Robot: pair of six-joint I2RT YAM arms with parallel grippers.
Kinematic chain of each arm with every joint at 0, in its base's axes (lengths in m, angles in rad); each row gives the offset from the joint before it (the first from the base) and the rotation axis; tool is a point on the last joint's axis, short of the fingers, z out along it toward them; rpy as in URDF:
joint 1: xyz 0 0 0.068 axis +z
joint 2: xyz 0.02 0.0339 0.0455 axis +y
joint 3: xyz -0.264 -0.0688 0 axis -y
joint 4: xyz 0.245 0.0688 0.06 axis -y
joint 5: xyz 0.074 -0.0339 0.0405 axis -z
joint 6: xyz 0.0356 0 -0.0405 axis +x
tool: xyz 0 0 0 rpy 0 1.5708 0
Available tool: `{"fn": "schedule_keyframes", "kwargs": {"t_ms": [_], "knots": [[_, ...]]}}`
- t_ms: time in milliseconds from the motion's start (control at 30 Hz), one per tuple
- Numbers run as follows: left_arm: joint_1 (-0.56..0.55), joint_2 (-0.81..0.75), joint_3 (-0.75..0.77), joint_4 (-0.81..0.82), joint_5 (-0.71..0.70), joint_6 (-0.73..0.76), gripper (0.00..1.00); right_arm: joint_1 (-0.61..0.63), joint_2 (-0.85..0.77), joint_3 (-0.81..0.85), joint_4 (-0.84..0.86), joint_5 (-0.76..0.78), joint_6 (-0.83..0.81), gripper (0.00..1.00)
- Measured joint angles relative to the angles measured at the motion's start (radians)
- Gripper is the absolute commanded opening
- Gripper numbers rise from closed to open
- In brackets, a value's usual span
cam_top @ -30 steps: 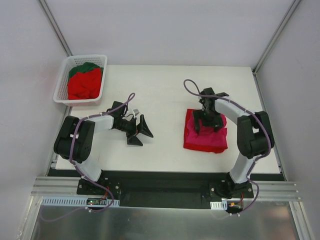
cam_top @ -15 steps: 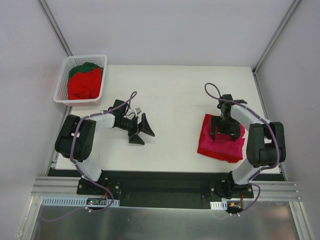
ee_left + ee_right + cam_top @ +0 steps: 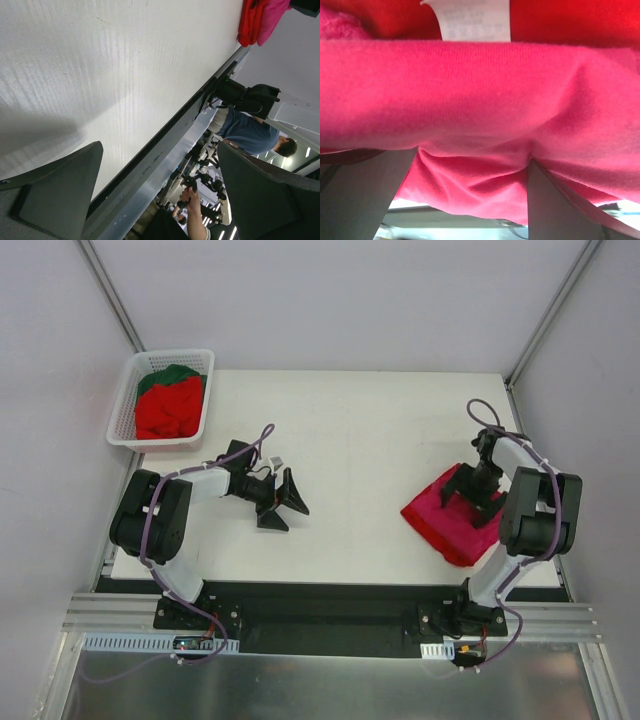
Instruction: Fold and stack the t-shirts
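Note:
A folded magenta-pink t-shirt (image 3: 440, 515) lies on a folded red t-shirt (image 3: 468, 552) as a small stack at the table's right side, turned at an angle. My right gripper (image 3: 468, 502) presses down on the stack with its jaws spread. In the right wrist view the pink cloth (image 3: 470, 90) bulges between the fingers of my right gripper (image 3: 472, 165), with red cloth (image 3: 570, 20) and a white label (image 3: 475, 20) behind. My left gripper (image 3: 291, 513) is open and empty left of centre, lying low over the table. The stack shows far off in the left wrist view (image 3: 257, 20).
A white lattice basket (image 3: 126, 400) at the back left holds bunched red shirts (image 3: 168, 410) and a dark green one (image 3: 172, 373). The stack lies near the table's right edge (image 3: 540, 510). The table's front edge (image 3: 165, 145) runs through the left wrist view.
My right gripper has slid the pink and red stack to the right, toward the table's right edge, and turned it. The left gripper has barely moved.

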Motion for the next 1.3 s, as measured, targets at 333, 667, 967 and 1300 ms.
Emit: {"fn": "schedule_keyframes", "kwargs": {"t_ms": [333, 667, 967, 1300], "knots": [[0.000, -0.021, -0.031, -0.011, 0.000, 0.016, 0.99, -0.227, 0.077, 0.079, 0.005, -0.105, 0.239, 0.96], [0.000, -0.026, -0.031, -0.032, -0.001, 0.020, 0.99, -0.320, 0.079, 0.101, -0.011, -0.098, 0.390, 0.96], [0.000, -0.024, -0.012, -0.042, -0.001, 0.021, 0.99, -0.348, 0.055, 0.074, -0.033, -0.064, 0.386, 0.96], [-0.014, -0.014, 0.010, -0.043, -0.004, 0.029, 0.99, -0.440, -0.044, -0.051, -0.040, -0.005, 0.307, 0.96]]}}
